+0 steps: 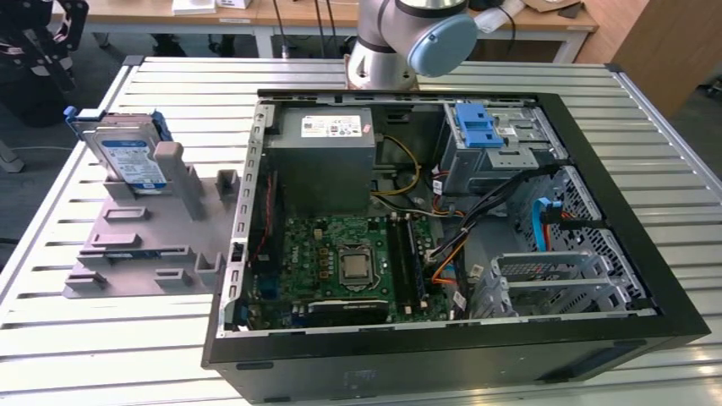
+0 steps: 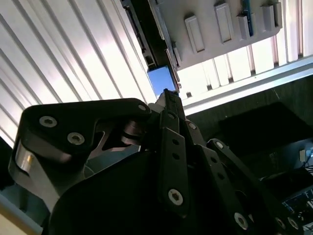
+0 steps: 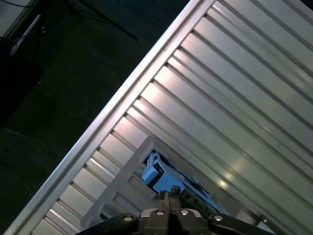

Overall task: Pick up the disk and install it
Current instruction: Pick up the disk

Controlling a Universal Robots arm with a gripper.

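Gripper (image 3: 166,198) tips pinched together, nothing held, hovering over grey rack (image 1: 124,254). Disk (image 1: 130,161) stands on edge in rack's end slot, apart from tips. Prob. best: open wide, centre across disk's width, descend straight. Open PC case (image 1: 451,359) beside rack.

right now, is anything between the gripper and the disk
Nothing visible. In the first wrist view the gripper sits above the disk, which stands in the grey holder, with no object between them.
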